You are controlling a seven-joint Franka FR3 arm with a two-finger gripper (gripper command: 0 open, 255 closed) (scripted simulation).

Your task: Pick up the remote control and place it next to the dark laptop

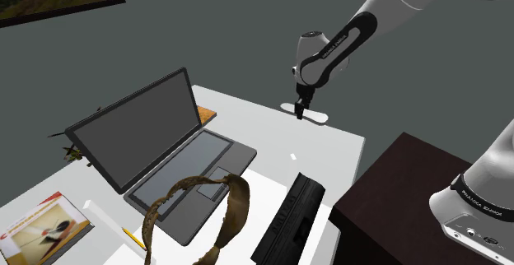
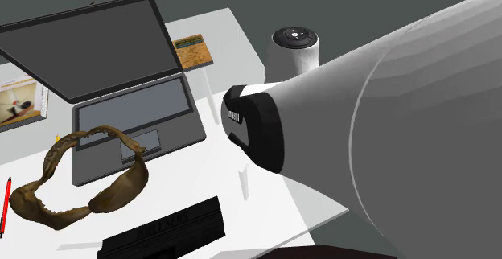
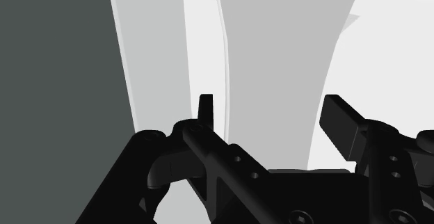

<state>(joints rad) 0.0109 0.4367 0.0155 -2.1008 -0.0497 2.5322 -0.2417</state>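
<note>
Remote control (image 1: 315,115), drawn pale grey-white, lies flat at the far edge of the white worktop (image 1: 329,148), well apart from the dark laptop (image 1: 156,136) that stands open toward the shoulder view's left. In that shoulder view I see the black pincer (image 1: 300,109) pointing straight down with its tips at the remote, but from there I cannot judge the gap between its fingers. The wrist view settles it: the remote (image 3: 271,49) runs as a long grey strip away from the camera, and the pincer (image 3: 271,111) is spread wide with one finger on each side of it. I cannot tell whether either finger touches it, and nothing is clasped. The second exterior view gives me none of that contact, because the arm's big white link (image 2: 402,121) stands in front of that corner of the worktop (image 2: 229,20). It serves better for the nearer clutter. The laptop (image 2: 104,64) shows its grey keyboard deck, and a brown looped strap (image 2: 36,201) lies partly across the deck's front corner. A red pen (image 2: 6,205) lies at the picture's left edge, and a long black box-like object (image 2: 165,232) sits near the worktop's front. From the shoulder camera I get the same strap (image 1: 239,206) and black object (image 1: 288,218). It also gives me a yellow pencil (image 1: 132,237), an orange-covered book (image 1: 204,113) just behind the laptop, and the dark brown stand (image 1: 395,189) at lower right.
</note>
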